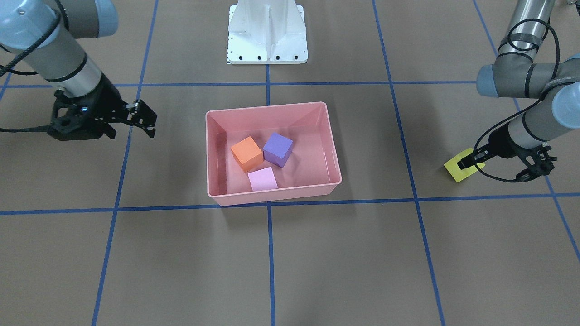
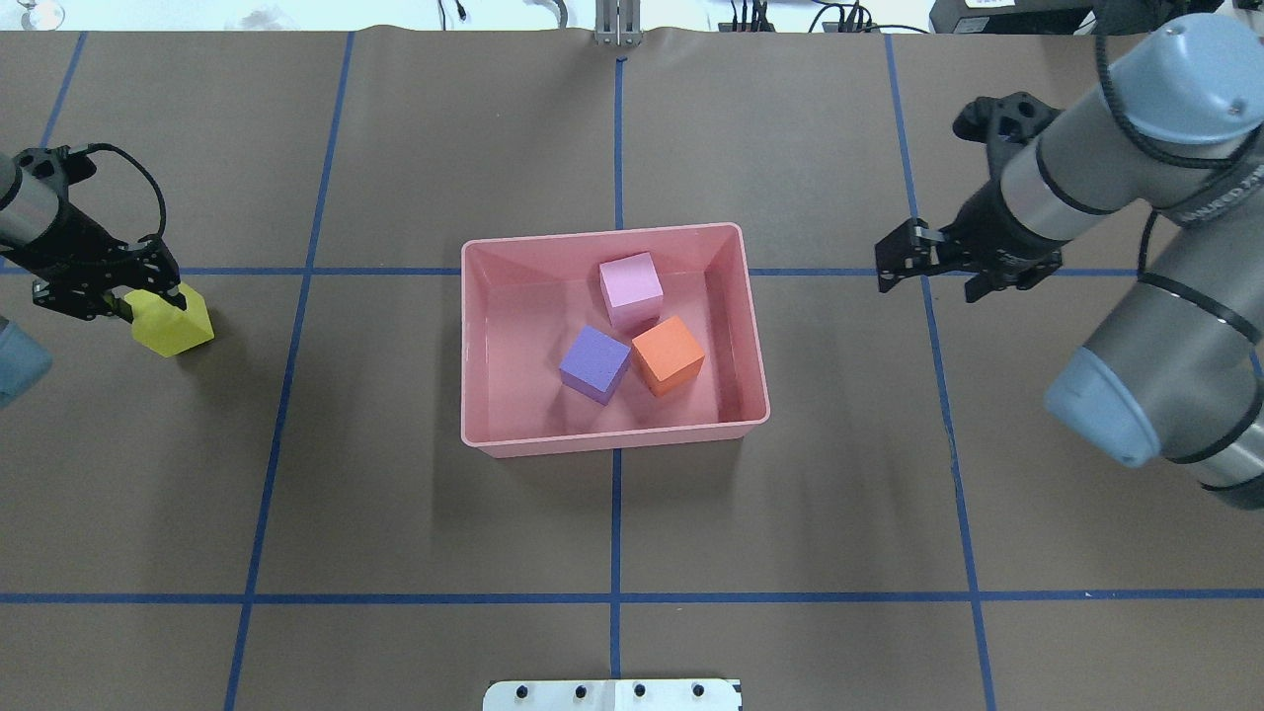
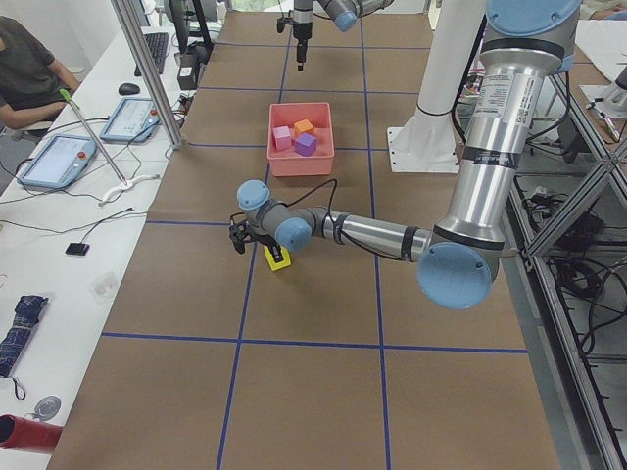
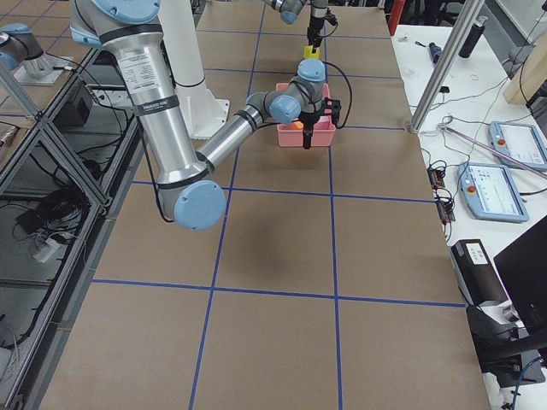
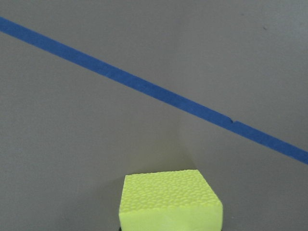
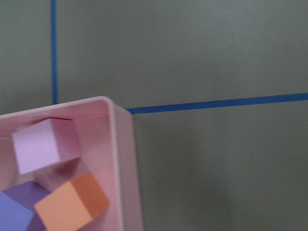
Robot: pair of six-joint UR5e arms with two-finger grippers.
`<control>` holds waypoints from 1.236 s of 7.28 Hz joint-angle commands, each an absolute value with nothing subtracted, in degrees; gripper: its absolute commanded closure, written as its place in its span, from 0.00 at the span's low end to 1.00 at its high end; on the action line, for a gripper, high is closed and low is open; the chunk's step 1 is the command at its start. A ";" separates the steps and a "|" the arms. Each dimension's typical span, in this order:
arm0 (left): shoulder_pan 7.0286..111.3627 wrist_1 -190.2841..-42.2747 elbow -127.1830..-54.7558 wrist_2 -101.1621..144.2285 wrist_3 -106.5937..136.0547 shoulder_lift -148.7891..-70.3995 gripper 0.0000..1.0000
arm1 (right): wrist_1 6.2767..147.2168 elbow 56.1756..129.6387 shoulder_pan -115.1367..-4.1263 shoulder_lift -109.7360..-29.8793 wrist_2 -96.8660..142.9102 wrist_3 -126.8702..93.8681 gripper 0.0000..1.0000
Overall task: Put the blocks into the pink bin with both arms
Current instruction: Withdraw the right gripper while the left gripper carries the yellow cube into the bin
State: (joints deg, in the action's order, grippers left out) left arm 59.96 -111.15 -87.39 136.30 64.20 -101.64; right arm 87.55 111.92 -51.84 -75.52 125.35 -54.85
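**Two-arm cell at one moment.**

**Left claw** point(image 2: 150, 296): the jaws are narrowed onto the yellow block point(image 2: 176, 324) and grip its upper part. The block sits under the fingers, at or just above the table point(image 2: 395, 513); the views do not settle whether it touches the surface. In the left wrist view the block lies at the bottom edge, and a blue tape line point(image 5: 144, 86) crosses the table beyond it.

**Right claw** point(image 2: 884, 269): the jaws are wide apart with nothing between them, and the claw is held above the table.

**Bin** point(image 2: 612, 441): it stands on the table between the two claws, well apart from the left claw and nearer the right claw. In the right wrist view one bin corner shows at lower left, so that claw stands outside the rim.

**Inside the bin:** the pink block point(image 2: 632, 284), orange block point(image 2: 669, 354) and purple block point(image 2: 595, 363) are clustered together.
- Orange and purple meet at their edges.
- Pink lies just beside both, on the side far from the robot.
- Orange is nearest the right claw, and purple is nearest the left claw.
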 commanded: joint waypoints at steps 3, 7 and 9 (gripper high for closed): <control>55.05 -88.55 -101.67 137.55 77.82 -118.94 1.00 | 87.36 108.39 -61.69 -89.11 126.30 -30.18 0.00; 40.89 -83.50 -101.51 128.76 87.89 -131.22 1.00 | 87.36 103.98 -63.10 -89.03 126.21 -26.28 0.00; 35.97 -83.50 -100.82 121.85 87.89 -130.70 0.51 | 87.36 103.01 -63.11 -89.03 126.47 -26.37 0.00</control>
